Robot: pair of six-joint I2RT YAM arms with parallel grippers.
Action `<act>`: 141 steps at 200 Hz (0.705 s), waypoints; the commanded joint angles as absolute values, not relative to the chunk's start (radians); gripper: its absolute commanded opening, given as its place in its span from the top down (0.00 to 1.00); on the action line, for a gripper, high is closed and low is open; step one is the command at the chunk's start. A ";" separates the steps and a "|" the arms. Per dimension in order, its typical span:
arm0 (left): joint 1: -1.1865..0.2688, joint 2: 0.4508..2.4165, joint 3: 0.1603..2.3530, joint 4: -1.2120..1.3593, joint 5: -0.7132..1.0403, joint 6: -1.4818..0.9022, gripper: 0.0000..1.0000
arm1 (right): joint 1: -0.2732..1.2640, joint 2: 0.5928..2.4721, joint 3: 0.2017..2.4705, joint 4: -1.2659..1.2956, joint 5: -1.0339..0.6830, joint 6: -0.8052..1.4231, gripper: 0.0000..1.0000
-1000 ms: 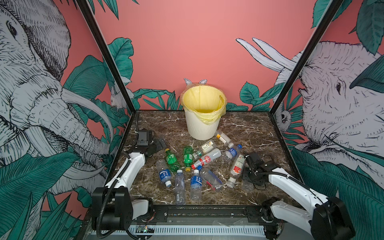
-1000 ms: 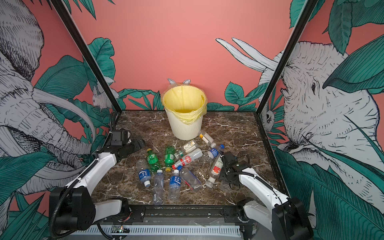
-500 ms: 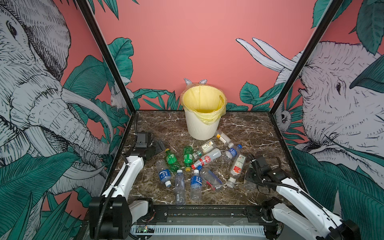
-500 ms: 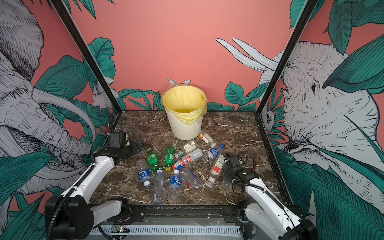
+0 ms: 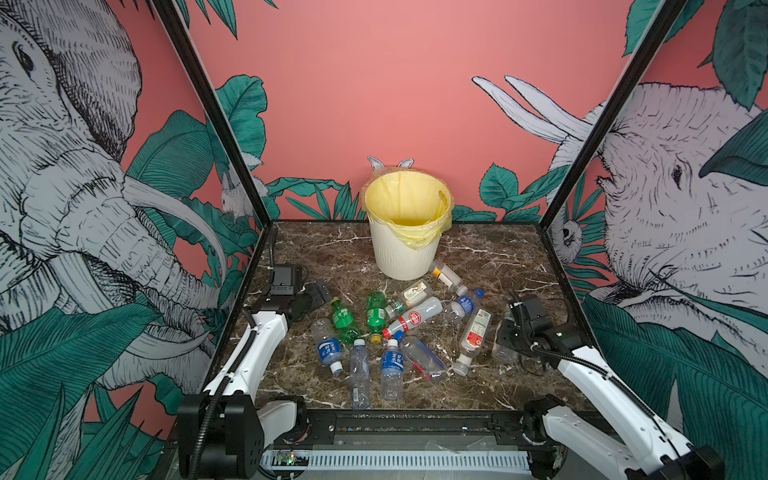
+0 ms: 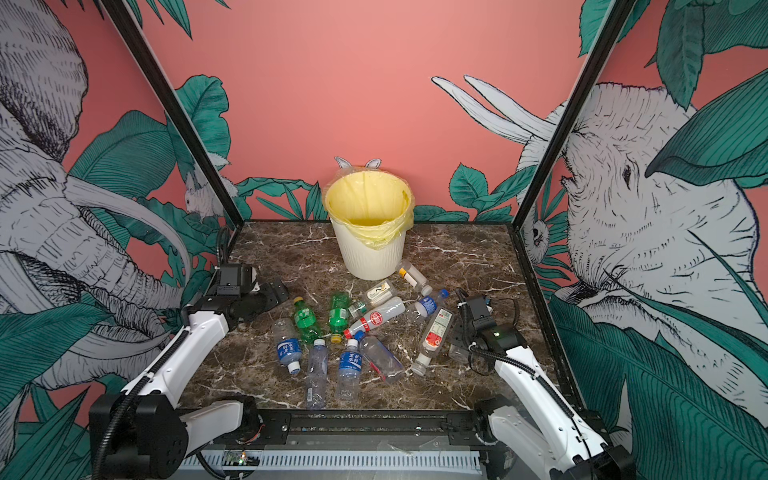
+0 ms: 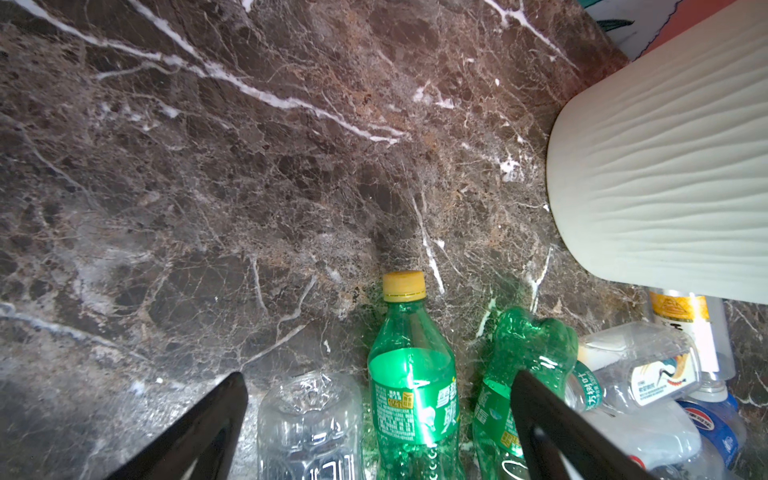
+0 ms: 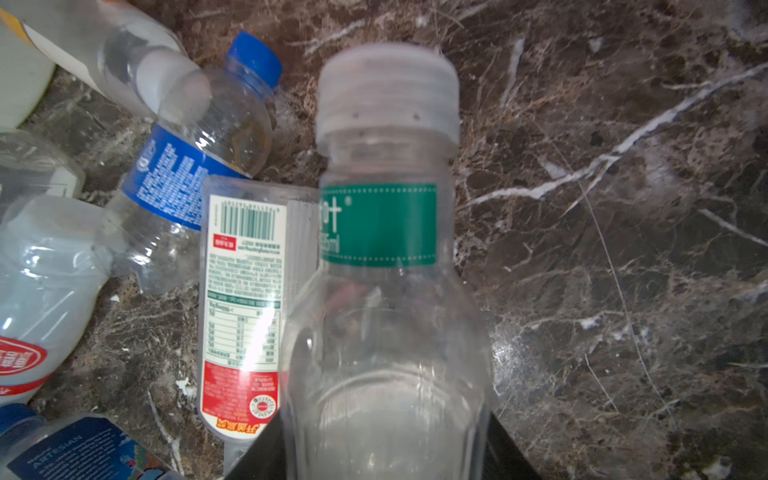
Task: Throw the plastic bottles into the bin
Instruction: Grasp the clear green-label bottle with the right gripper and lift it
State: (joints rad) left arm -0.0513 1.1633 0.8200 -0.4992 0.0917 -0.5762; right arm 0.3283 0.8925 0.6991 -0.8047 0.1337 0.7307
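Marble tabletop (image 5: 478, 257), both top views: the bin (image 5: 405, 253) stands back-centre, liner open, no bottle visible inside. All the plastic bottles (image 5: 390, 332) lie in front of it. The right gripper (image 5: 505, 338) is front-right of the bin at the pile's outer edge, where you get the freest pick. The left gripper (image 5: 316, 297) is front-left of the bin, beside the pile.

Left wrist: jaws wide open and empty, lined up on a green bottle (image 7: 409, 374). A second green bottle (image 7: 528, 365) and a clear bottle (image 7: 309, 419) crowd it, so finger room is tight.

Right wrist: jaws clamped on the green-band bottle (image 8: 386, 291), on its body below the band. The red-label bottle (image 8: 241, 299) lies just beside it, on the side nearer the bin. I'd lift straight up before swinging, or it may drag.
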 commanded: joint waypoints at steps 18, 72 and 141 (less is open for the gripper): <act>-0.047 1.178 0.874 -0.586 0.109 -0.555 0.01 | 0.283 0.890 0.769 -0.774 0.124 0.659 0.59; -0.048 1.156 0.912 -0.676 0.096 -0.530 0.01 | 0.258 0.885 0.827 -0.637 0.006 0.644 0.61; -0.046 1.144 0.973 -0.736 0.083 -0.423 0.01 | 0.256 0.839 0.907 -0.530 -0.100 0.600 0.58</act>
State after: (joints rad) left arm -0.0513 1.1645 0.9546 -0.6884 0.1116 -0.4812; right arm 0.2607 0.8547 0.8883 -0.6266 -0.0654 0.6460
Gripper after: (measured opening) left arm 0.994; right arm 0.512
